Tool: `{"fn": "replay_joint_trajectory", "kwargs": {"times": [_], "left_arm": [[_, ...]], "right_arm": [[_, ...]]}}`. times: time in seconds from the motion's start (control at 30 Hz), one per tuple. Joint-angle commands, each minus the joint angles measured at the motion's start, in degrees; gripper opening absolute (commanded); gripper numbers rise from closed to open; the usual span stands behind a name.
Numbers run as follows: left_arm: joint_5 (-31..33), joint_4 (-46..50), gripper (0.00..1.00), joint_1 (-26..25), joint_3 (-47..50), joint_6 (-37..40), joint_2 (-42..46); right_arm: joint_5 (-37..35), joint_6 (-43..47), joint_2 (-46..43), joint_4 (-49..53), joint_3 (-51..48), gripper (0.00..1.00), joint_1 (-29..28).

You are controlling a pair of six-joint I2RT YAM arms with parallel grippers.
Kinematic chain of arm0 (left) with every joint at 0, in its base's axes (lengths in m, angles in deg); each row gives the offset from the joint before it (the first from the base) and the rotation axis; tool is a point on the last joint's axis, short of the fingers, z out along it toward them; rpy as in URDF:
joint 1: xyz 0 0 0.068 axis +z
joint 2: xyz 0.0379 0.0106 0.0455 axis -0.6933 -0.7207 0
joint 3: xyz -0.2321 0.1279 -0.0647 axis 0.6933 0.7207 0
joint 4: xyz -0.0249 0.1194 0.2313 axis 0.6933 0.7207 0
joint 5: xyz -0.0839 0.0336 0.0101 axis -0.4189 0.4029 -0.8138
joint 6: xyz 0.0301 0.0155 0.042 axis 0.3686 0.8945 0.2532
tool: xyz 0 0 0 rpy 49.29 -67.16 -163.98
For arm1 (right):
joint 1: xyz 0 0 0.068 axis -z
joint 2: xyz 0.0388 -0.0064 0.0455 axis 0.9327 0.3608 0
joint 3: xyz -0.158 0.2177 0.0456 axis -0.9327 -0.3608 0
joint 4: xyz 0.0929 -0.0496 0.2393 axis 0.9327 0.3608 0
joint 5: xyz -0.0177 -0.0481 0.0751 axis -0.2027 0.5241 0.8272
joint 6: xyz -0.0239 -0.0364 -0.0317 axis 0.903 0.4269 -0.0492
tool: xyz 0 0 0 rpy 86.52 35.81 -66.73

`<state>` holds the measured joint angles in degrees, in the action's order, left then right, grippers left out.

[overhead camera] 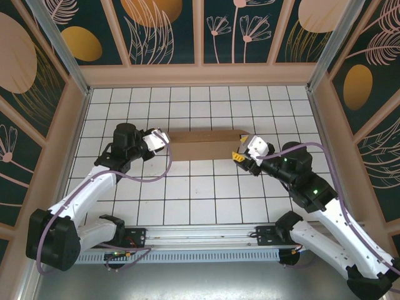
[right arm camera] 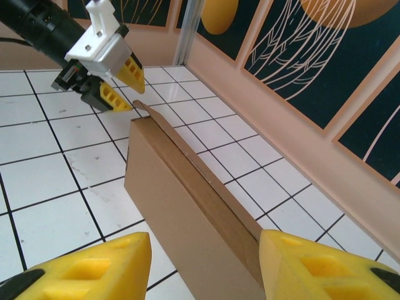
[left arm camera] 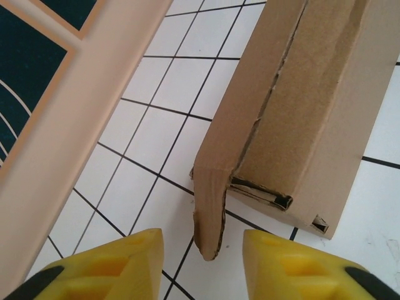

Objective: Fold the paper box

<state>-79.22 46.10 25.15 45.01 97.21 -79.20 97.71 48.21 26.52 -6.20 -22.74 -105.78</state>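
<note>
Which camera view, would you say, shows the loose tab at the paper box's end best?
The left wrist view: the tab sticks out from the paper box corner, close up. The right wrist view gives a small sliver at the far end; in the top view it is too small to tell.

The box (left arm camera: 312,106) is plain brown cardboard, matt and slightly fibrous. Its flap edge is ragged, and the cut end shows layered board (a thin dark gap between the plies). The fingers (left arm camera: 106,269) are yellow plastic, dull with a fine grainy texture. The table (overhead camera: 206,187) is white with dark grid lines, smooth with a soft sheen and faint grey scuffs. The arms (overhead camera: 87,190) wear glossy white plastic shells over matt black joints. The rail (overhead camera: 206,234) along the near edge is brushed metal.
</note>
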Motion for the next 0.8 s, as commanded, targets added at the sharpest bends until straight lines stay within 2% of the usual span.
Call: {"fn": "replay_joint_trajectory", "kwargs": {"times": [0.0, 0.5, 0.67, 0.77], "left_arm": [[-2.3, -2.4, 0.32, 0.3, -1.6, -0.5, -0.8], [-2.2, -5.0, 0.11, 0.3, 0.0, -2.1, -1.4], [-1.9, -6.5, 0.05, 0.2, 0.2, -3.6, -1.3], [-2.2, -7.4, 0.03, 0.3, 0.8, -4.5, -0.7]], "right_arm": [[-1.3, -0.6, -0.5, -0.8, -0.9, 0.49, -0.6], [-2.7, -1.3, 1.9, 0.3, 0.1, 0.45, -0.6], [-6.0, 0.4, 1.9, 0.4, 0.1, 0.45, -0.6], [-10.6, 3.8, 3.1, -0.3, 0.7, 0.45, -0.2]]}}
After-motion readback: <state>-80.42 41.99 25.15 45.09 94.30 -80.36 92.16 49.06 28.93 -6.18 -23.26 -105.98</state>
